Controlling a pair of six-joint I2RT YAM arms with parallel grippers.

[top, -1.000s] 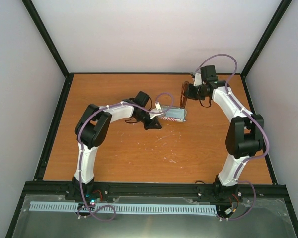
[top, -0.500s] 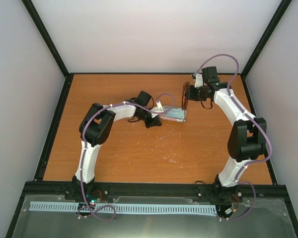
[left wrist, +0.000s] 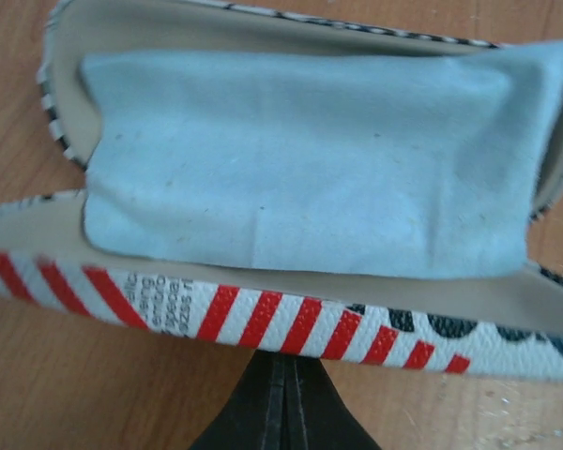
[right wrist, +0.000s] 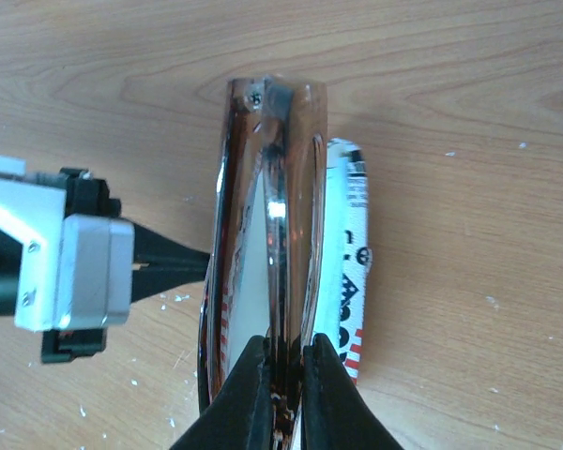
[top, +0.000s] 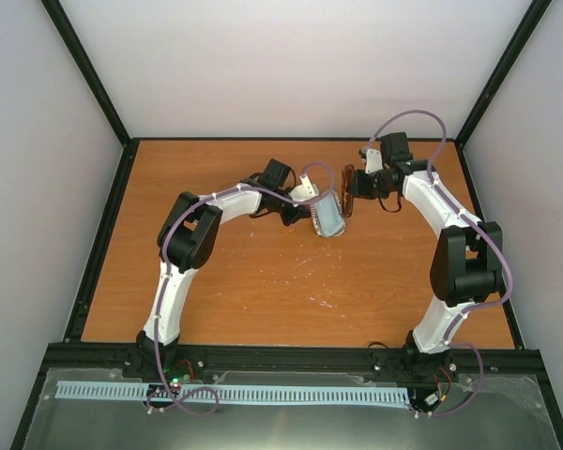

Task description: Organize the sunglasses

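The open flag-patterned case (left wrist: 263, 314) holds a light blue cloth (left wrist: 310, 159) in its shell. My left gripper (left wrist: 286, 361) is shut on the case's striped near rim; in the top view the left gripper (top: 310, 202) holds the case (top: 329, 217) mid-table at a slant. My right gripper (right wrist: 286, 352) is shut on the folded sunglasses (right wrist: 272, 187), red-brown lenses on edge, held just above the case (right wrist: 349, 262). In the top view the right gripper (top: 359, 184) and the sunglasses (top: 348, 184) are just right of the case.
The wooden table (top: 263, 281) has black rails along its edges and white walls around it. The left gripper's body (right wrist: 75, 272) sits close to the left of the sunglasses in the right wrist view.
My left gripper has swung the case from lying crosswise to a slanted pose, roughly in place. The right gripper has brought the sunglasses a little closer to the case.
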